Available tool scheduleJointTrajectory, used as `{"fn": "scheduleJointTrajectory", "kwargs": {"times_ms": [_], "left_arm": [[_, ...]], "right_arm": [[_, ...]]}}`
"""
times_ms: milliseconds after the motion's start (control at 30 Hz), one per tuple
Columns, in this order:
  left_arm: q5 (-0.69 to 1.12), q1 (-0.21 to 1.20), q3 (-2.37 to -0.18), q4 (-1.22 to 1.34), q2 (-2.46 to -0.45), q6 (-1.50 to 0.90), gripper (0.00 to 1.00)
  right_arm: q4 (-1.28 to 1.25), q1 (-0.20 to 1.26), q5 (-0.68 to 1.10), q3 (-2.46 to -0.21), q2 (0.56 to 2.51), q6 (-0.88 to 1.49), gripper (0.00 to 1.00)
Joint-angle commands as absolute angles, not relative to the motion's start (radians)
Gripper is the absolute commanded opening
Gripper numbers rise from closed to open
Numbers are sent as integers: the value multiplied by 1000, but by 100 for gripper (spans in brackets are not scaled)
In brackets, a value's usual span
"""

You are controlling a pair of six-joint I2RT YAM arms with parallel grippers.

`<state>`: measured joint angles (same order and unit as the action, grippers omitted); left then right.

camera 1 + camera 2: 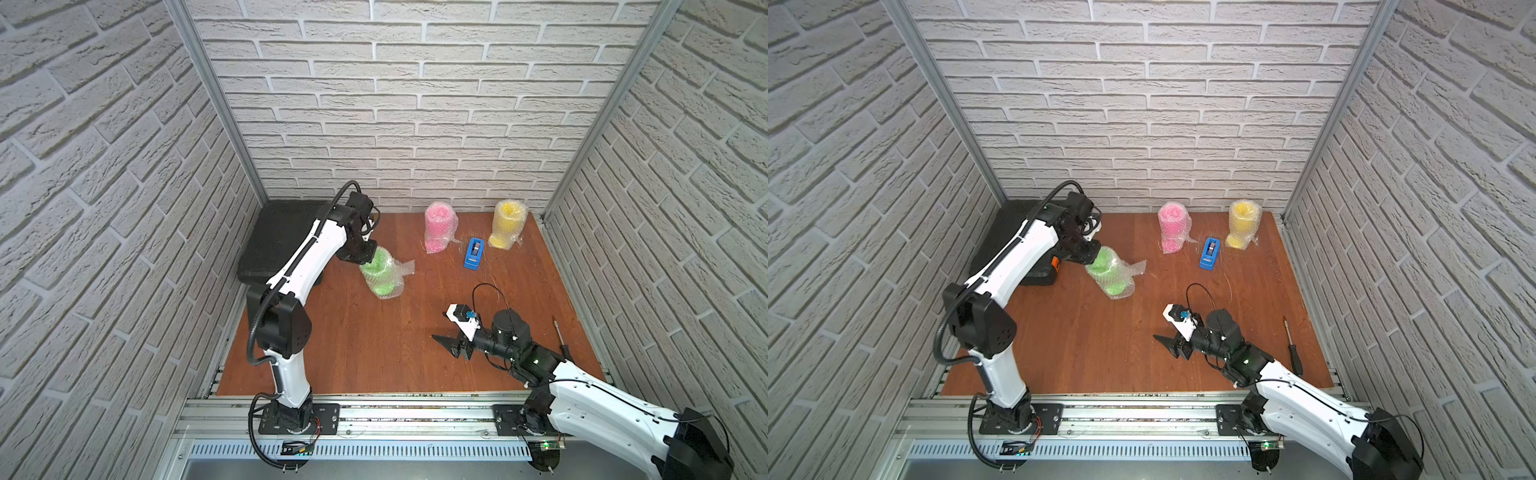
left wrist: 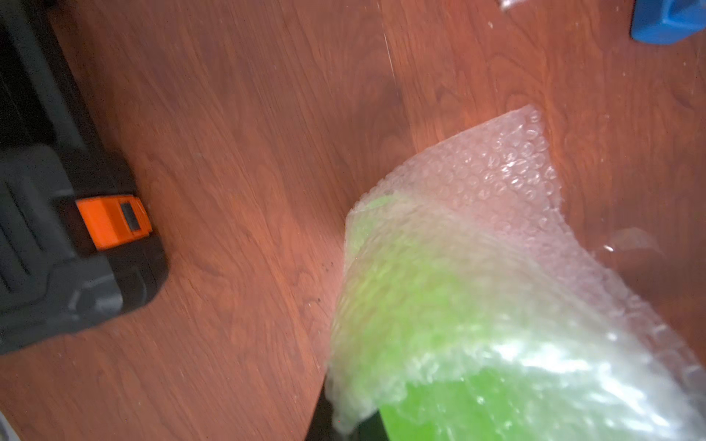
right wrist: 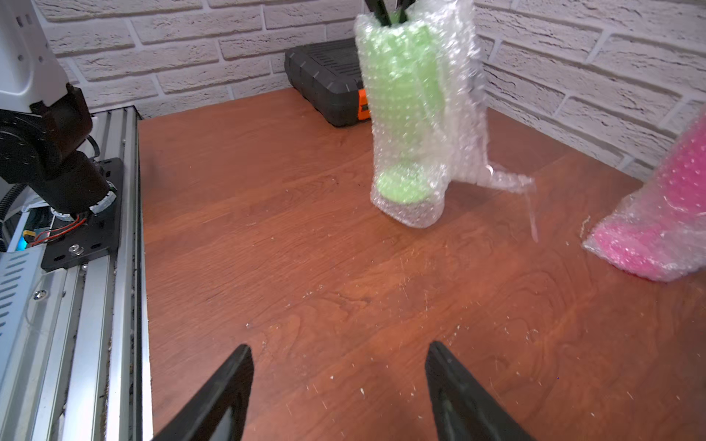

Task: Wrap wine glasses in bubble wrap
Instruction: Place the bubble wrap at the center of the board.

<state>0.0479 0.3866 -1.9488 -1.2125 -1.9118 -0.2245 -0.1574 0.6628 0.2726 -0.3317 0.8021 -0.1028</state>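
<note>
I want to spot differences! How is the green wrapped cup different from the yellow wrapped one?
The green glass is pinched at its top by the left gripper; the yellow glass stands alone, untouched. The green glass's bubble wrap sticks out sideways in a loose flap; the yellow glass's wrap hugs it closer. Both are cups inside clear bubble wrap.
</note>
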Motion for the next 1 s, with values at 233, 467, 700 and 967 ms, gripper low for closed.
{"fn": "scheduleJointTrajectory", "kwargs": {"times_ms": [233,467,700,967], "left_arm": [[86,359,-2330,-1216,-2221,-106,3],[73,349,-2446,-1222,-2242,-84,58],[-9,333,-2445,-1169,-2119,-65,98],[-208,319,-1817,-808,-1706,-89,98]], "right_arm": [[-22,658,217,-400,782,-125,72],[24,658,160,-441,804,-129,72],[96,634,-66,-560,876,-115,75],[46,345,-316,-618,1056,-30,100]]}}
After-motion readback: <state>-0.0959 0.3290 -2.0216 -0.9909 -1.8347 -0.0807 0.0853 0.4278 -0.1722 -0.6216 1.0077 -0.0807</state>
